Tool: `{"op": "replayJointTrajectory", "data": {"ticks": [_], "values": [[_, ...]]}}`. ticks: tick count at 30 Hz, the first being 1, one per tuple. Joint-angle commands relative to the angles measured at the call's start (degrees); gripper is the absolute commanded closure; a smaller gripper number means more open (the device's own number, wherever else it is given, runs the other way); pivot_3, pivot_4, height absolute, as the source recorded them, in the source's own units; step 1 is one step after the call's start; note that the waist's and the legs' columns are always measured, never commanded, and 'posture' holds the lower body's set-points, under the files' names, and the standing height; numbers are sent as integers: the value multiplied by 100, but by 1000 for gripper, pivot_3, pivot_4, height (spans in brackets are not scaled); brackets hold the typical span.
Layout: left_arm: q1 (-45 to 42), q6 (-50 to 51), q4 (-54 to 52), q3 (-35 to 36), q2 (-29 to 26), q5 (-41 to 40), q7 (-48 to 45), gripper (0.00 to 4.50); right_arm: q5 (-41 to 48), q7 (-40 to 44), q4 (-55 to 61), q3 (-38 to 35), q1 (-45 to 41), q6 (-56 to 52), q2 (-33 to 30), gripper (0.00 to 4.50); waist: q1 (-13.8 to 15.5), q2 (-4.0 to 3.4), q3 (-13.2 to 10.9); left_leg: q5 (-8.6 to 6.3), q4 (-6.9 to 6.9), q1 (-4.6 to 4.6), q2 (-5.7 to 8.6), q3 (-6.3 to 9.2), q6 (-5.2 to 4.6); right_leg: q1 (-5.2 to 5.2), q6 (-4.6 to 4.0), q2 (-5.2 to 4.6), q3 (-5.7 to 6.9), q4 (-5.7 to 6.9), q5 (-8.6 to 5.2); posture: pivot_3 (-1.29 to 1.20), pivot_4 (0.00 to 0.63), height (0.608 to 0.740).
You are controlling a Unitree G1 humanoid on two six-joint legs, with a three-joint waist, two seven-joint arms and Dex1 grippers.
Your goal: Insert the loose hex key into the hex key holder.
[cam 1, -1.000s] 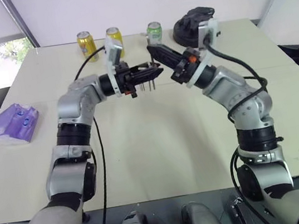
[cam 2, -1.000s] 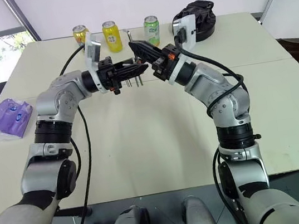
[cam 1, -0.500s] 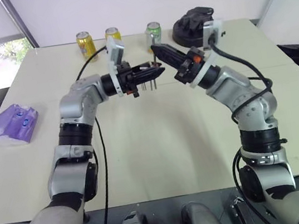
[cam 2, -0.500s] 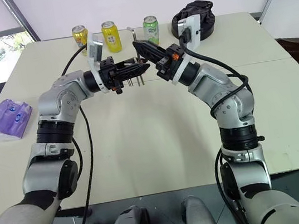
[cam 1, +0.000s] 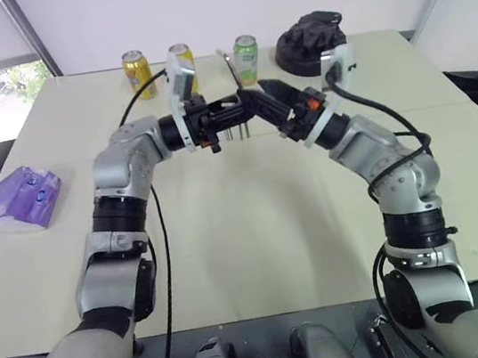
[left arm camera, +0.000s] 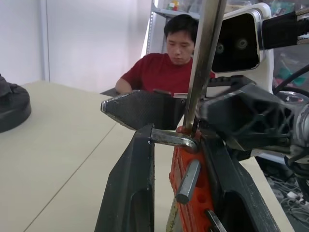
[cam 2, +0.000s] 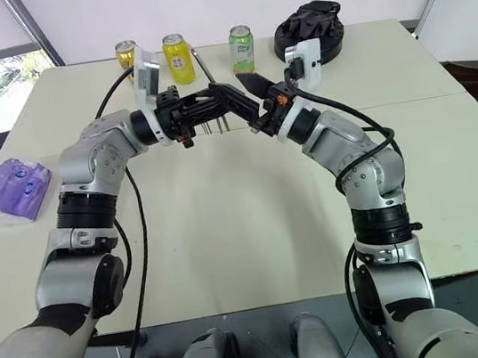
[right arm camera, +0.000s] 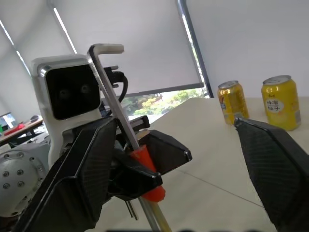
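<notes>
My left gripper is shut on the orange-red hex key holder, held above the table with several thin keys hanging from it as prongs. The loose hex key, a silvery L-shaped rod, stands up out of the holder; in the right wrist view the hex key passes through the orange block. My right gripper is open. Its fingers stand on either side of the key without touching it.
Three drink cans and a black bag stand along the table's far edge. A purple packet lies at the left edge. A person in red sits beyond the table.
My right gripper has spread its fingers and let go of the hex key, which stays upright in the holder. The left arm has kept still.
</notes>
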State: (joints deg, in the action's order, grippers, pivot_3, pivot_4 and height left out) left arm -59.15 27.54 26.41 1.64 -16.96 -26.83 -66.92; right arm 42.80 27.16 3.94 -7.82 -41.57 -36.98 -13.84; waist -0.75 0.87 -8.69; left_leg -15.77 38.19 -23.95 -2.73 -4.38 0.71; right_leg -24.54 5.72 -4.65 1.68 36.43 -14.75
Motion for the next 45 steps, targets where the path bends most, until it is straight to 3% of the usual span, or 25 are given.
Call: {"op": "replayJointTrajectory", "data": {"ticks": [1,27,41,45], "values": [[-85,-143,-166,66,-57,-39,-21,3929,-18,-94,-15,-184,-240,189,41,351,0,0,0,0,0,0,0,0,0,0,0,0,0,0,0,0,150,739],[-89,-440,-563,-150,-246,177,-123,3929,-27,-274,45,-207,-725,214,10,351,-3,0,0,0,0,0,0,0,1,0,0,0,0,0,0,0,150,739],[-44,883,-581,-77,-560,-329,-427,3929,16,-161,477,-121,-475,42,-239,351,0,0,0,-1,0,0,0,0,-2,0,0,0,0,0,0,0,150,739],[-75,774,-505,-131,-564,-249,-454,3929,11,-189,565,-95,-390,6,-221,351,-2,0,0,-1,0,0,0,0,-1,0,0,0,0,0,0,0,150,739]]}}
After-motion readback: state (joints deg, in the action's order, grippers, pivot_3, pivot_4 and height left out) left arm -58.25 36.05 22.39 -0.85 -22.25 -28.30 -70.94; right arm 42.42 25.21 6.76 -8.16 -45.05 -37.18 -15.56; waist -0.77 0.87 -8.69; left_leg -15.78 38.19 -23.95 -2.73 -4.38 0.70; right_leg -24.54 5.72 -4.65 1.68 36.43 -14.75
